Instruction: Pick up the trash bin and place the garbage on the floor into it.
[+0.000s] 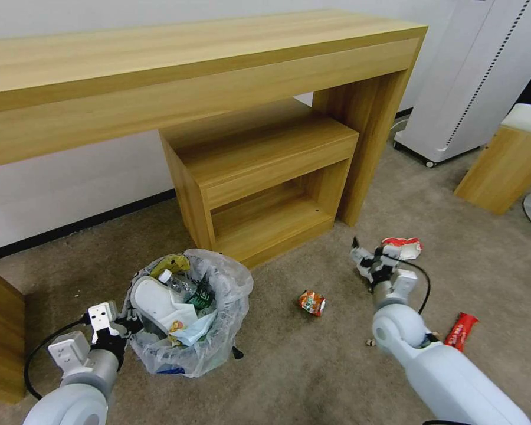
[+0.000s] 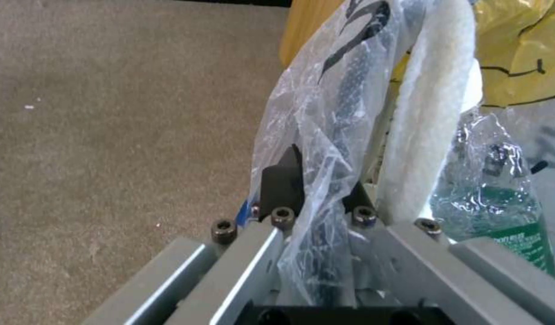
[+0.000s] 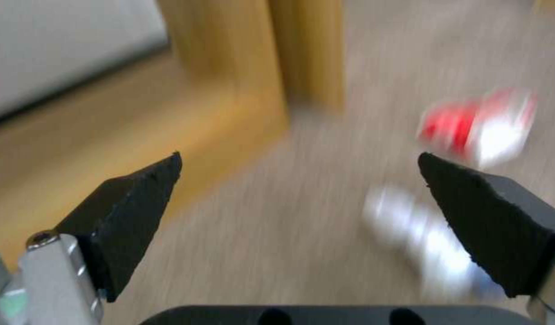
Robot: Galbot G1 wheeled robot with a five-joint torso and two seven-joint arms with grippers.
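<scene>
Nearest to us, our left gripper (image 1: 128, 326) is clenched on the rim of the trash bin (image 1: 212, 348), its dark fingers (image 2: 282, 180) pinching the rim with the crinkly clear plastic bag (image 2: 316, 135) bunched between them. The bin stands on the carpet at our left front, just before the low wooden shelf, and is packed full: a white slipper (image 1: 154, 302), a clear bottle (image 1: 183, 285) with a green label, a yellow wrapper (image 1: 170, 263) and crumpled paper. The left wrist view shows white print on the bottle's green label (image 2: 524, 253), too small for us to read. Our right gripper (image 1: 367, 260) hangs over the carpet to the right, its fingers (image 3: 133, 212) spread wide and holding nothing. Between the bin and that gripper lies a crumpled snack wrapper in red and orange; its print cannot be read. A long red wrapper (image 1: 461, 330) lies beside our right forearm, and a red-and-white wrapper (image 1: 402, 248) lies just beyond the right gripper; the right wrist view shows it as a blur. The floor is a beige-grey short-pile carpet (image 1: 312, 366). Farther off stands a light wooden desk (image 1: 189, 65) with a shelf unit (image 1: 265, 177) under it, set against a white wall with a dark skirting. To the right stand a white appliance (image 1: 478, 77) on castors and a wooden stool (image 1: 507, 165) with a white top.
</scene>
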